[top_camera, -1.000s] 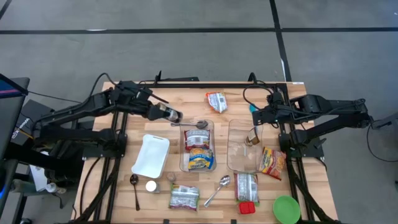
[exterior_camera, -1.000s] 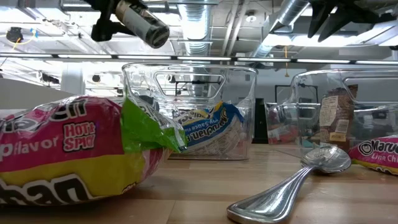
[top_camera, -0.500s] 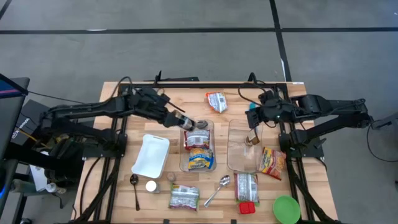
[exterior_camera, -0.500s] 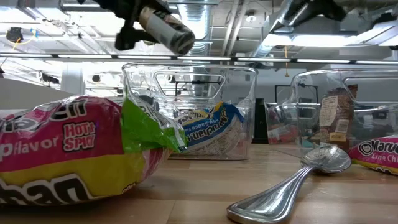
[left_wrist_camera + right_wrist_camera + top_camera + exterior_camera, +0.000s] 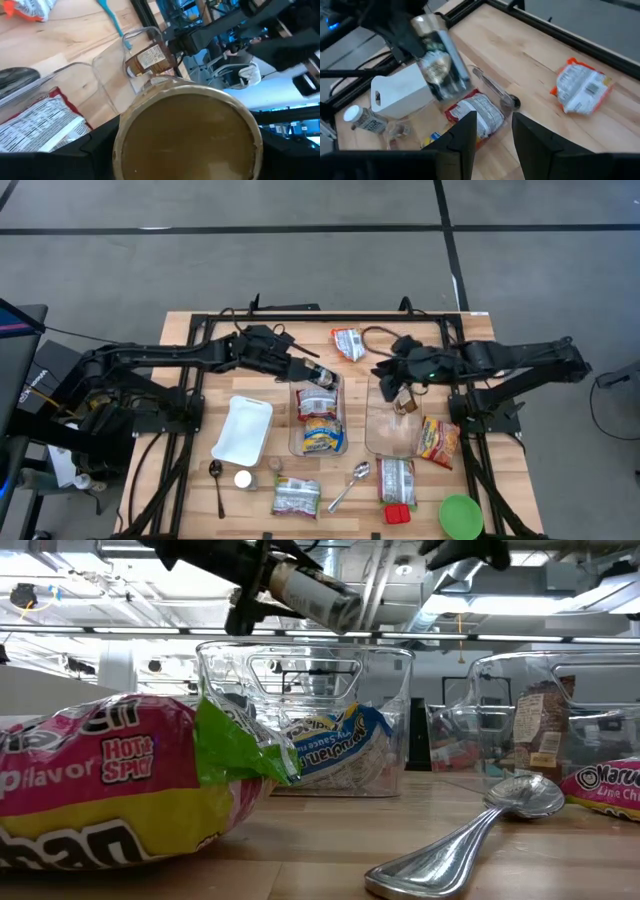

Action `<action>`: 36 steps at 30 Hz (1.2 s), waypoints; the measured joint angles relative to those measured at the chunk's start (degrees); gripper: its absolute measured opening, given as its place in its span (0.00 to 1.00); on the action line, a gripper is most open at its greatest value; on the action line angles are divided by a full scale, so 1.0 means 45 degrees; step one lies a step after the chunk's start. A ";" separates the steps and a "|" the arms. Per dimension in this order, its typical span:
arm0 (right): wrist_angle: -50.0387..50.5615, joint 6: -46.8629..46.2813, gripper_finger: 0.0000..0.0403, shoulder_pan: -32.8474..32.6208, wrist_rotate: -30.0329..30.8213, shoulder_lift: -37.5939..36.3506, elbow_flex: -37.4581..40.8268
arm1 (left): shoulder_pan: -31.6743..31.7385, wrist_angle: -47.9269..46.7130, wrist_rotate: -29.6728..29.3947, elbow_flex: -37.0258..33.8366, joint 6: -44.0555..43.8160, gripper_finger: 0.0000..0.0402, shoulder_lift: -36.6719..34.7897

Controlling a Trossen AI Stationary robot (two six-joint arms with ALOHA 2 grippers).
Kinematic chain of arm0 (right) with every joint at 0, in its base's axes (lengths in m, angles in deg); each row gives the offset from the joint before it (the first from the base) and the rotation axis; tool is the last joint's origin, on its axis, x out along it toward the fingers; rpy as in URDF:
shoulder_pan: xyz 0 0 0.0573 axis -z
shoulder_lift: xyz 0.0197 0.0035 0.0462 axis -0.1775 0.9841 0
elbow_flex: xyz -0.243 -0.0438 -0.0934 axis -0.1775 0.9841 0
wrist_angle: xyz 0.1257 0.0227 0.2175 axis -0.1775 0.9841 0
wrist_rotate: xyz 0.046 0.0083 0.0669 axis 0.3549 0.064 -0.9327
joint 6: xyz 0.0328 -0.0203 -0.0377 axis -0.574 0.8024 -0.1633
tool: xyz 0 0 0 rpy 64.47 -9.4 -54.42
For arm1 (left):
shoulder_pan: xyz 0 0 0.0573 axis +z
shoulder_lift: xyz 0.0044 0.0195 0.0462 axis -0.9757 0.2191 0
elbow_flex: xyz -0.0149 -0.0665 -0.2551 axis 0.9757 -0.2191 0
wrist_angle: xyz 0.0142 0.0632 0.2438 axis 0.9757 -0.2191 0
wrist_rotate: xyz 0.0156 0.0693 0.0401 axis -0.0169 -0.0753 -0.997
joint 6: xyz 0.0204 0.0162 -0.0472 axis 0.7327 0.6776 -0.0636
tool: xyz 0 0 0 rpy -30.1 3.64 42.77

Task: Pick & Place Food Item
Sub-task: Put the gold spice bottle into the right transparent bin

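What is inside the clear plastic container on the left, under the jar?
The left clear plastic container holds two noodle packets: a red-and-white one and a yellow-and-blue one. The jar covers its far end.

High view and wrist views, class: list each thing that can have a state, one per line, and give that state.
Left end effector: shut on the jar, above the left clear bin.
Jar: held tilted, in the air.
Right end effector: empty, fingers apart.
Left clear bin: holds noodle packets.
Right clear bin: holds a small brown bottle.
White tray: empty.
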State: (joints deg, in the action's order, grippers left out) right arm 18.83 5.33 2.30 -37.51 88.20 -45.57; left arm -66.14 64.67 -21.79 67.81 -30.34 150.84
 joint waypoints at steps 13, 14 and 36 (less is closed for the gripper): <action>-0.0638 0.2417 0.29 -0.0331 0.0945 0.1763 -0.1776 | 0.0000 0.0231 0.0000 0.0000 -0.0241 0.71 0.0367; -0.0467 0.2607 0.29 -0.0414 0.1112 0.1943 -0.2012 | 0.0000 0.0249 -0.0001 0.0000 -0.0239 0.71 0.0367; 0.1638 0.4255 0.29 -0.0598 0.0307 0.4608 -0.4038 | 0.0000 0.0222 -0.0001 0.0000 -0.0239 0.71 0.0358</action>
State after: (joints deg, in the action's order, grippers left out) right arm 26.20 24.48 -0.39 -36.12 108.94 -63.74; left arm -66.14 65.66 -21.80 67.81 -31.41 152.45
